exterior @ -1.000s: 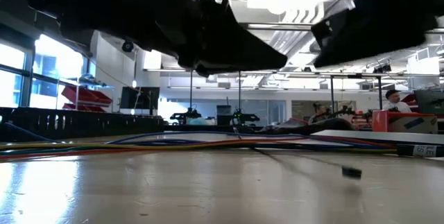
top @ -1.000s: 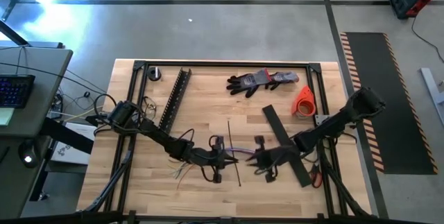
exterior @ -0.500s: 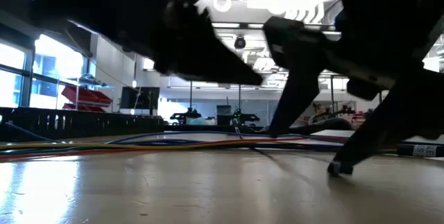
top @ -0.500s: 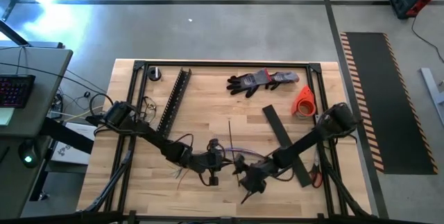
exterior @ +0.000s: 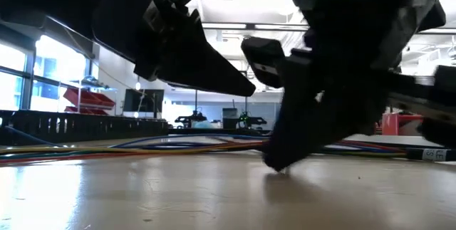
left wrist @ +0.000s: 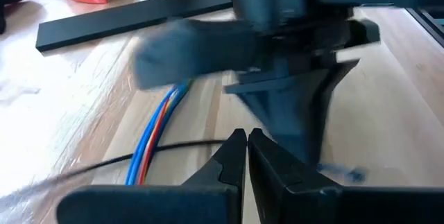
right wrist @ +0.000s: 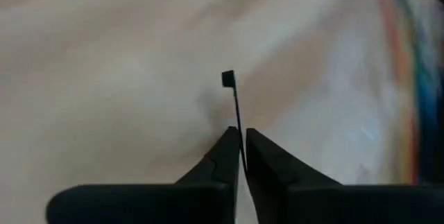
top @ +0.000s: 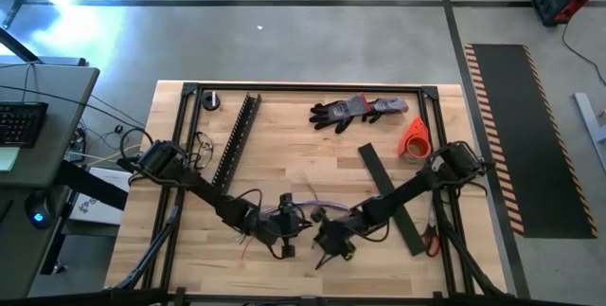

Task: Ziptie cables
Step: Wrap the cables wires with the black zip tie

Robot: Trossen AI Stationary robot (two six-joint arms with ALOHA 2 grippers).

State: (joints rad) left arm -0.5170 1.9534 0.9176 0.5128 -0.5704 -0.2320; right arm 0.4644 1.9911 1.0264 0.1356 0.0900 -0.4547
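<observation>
The cables (top: 320, 202) are thin blue, orange and dark wires lying on the wooden table; they also show in the left wrist view (left wrist: 158, 128) and the low view (exterior: 142, 146). My right gripper (top: 327, 242) (right wrist: 240, 135) is shut on a thin black zip tie (right wrist: 236, 106), low over the table near the front edge. My left gripper (top: 287, 224) (left wrist: 247, 138) is shut just left of it, beside the cables. A thin dark line (left wrist: 166, 149) runs up to its fingertips. My right gripper pinches the zip tie's strap (right wrist: 239, 128) between its two fingertips, a short way below the small square head (right wrist: 227, 78). The head end sticks out past the fingers, over the table. My left gripper: I cannot tell whether its shut tips touch the thin dark line.
A black slotted bar (top: 239, 135) lies at the back left, a flat black strip (top: 388, 197) under the right arm. Grey gloves (top: 358, 109) and an orange tape roll (top: 415, 138) lie at the back right. A black rail frame (top: 303, 86) borders the table.
My right gripper has gone toward the table's left and near edges and down, and has taken hold of the zip tie, which no longer lies straight across the cables. My left gripper has shifted a little toward the left.
</observation>
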